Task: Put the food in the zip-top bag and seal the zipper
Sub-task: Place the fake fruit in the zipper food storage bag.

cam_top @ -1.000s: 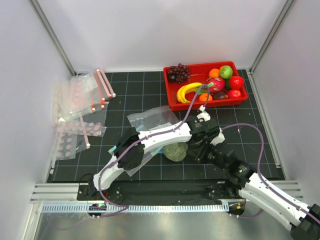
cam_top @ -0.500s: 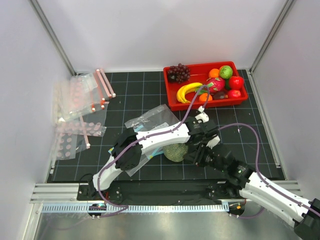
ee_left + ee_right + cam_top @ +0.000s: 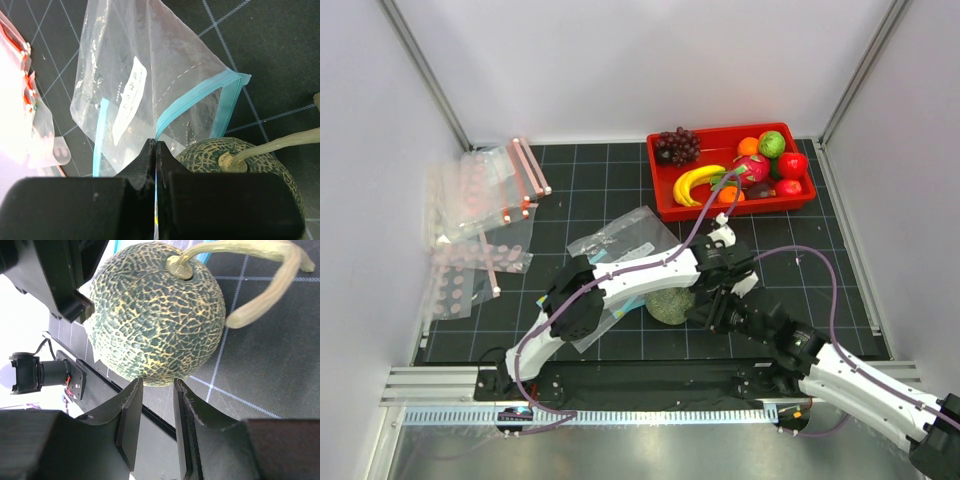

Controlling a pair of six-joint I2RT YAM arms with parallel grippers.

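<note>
The left gripper [image 3: 155, 150], fingers pressed together at its wrist view's lower centre, pinches the zip-top bag [image 3: 150, 75] at the zipper [image 3: 195, 97], probably to lift the mouth for loading. The right gripper [image 3: 156, 389], slightly parted and empty, sits right by the one melon [image 3: 155, 315], just beside that mouth. A bunch of bananas lies in the one red tray [image 3: 665, 208], upper right.

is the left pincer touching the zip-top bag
Touching. The left wrist view shows the left pincer shut on the mouth edge of the zip-top bag.
</note>
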